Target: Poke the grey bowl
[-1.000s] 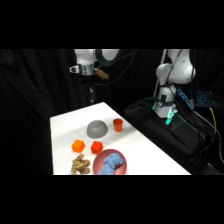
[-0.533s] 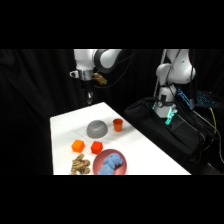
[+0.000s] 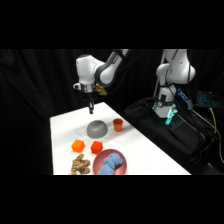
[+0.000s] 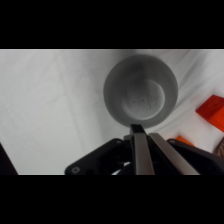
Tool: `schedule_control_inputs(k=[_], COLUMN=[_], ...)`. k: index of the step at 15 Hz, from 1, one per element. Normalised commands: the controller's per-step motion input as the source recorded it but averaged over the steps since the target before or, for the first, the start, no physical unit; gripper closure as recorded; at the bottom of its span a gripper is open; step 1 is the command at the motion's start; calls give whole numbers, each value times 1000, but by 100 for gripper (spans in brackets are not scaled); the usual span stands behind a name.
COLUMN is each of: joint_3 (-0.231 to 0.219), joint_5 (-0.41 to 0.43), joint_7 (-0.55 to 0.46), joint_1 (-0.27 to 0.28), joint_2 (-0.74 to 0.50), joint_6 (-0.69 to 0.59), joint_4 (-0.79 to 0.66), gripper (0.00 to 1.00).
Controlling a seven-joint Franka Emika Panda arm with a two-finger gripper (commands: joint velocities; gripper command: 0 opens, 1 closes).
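Grey bowl (image 3: pixel 97 129) upside down on white table (image 3: pixel 65 125); pincer (image 3: pixel 91 111) above it, fingers together; black backdrop.

Arm outstretched, jaws closed together, pointing down.

Side view is a dark room, basically: black all round, and the only bright patch is the white table (image 3: pixel 145 150), lit from above and glaring enough that its surface texture washes out. The white arm (image 3: pixel 92 70) catches the same light on its upper shells. Everything looks soft, with small stuff smeared. In the wrist view the light is flatter and greyer. The grey bowl (image 4: pixel 141 90) has a pale sheen in its middle and a thin dark shadow hugging its lower left edge. The gripper (image 4: pixel 140 131) up close is dark and out of focus, I think. Corners go murky.
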Motion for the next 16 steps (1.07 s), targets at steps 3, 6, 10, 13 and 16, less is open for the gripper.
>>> schedule_control_inputs(k=[3, 6, 10, 13, 16], joint_3=[43, 82, 102, 85, 85], joint_5=[134, 157, 151, 136, 158], joint_7=[-149, -168, -171, -171, -185], joint_1=[-76, -78, -67, -70, -98], joint_2=[164, 143, 104, 99, 89], joint_6=[274, 217, 182, 199, 200], joint_4=[5, 4, 8, 33, 52], gripper=[100, 100, 100, 100, 100])
